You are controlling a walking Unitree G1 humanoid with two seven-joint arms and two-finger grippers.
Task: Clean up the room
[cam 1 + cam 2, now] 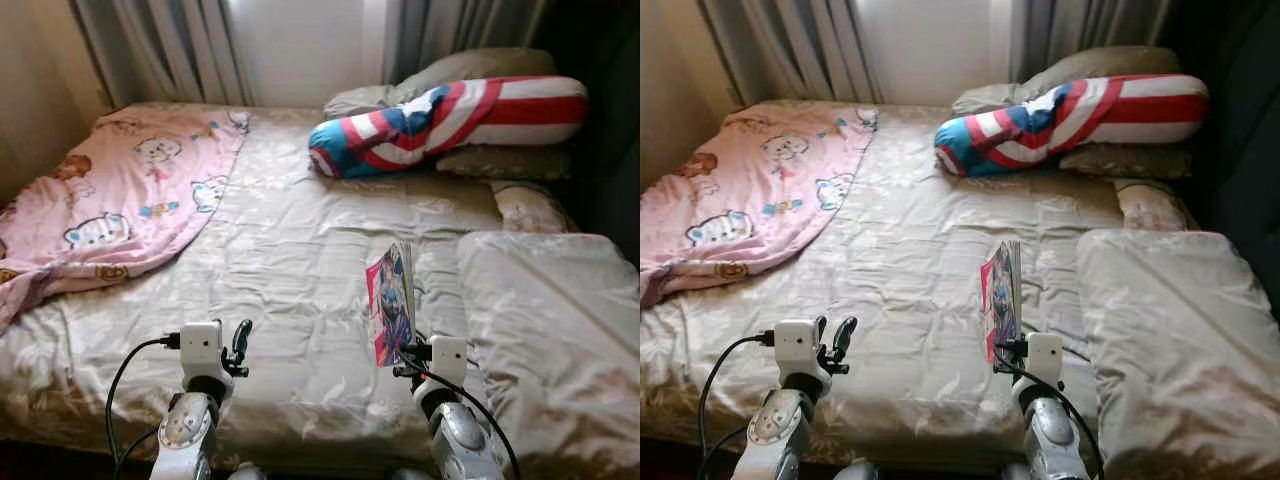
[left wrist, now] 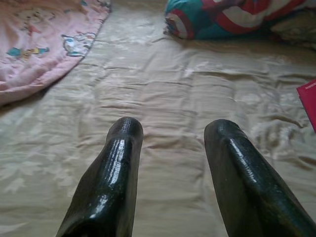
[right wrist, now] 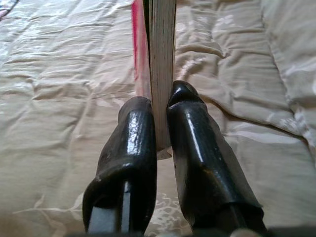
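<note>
Your right gripper [image 3: 160,123] is pinching one book [image 1: 390,300] by its lower edge, at lower right of centre in the head views; the book stands on edge above the bed [image 1: 290,250], its long axis running away from you toward the top of the frame, pink cover facing left. Your left gripper [image 2: 173,148] hovers at lower left, its two fingers spread apart around nothing. You can count one pink cartoon blanket [image 1: 130,190] at upper left and one striped bolster [image 1: 450,120] at upper right.

Satiny creased bedspread [image 1: 300,250], glossy paper book [image 1: 390,300], shiny black claw [image 3: 160,116]
</note>
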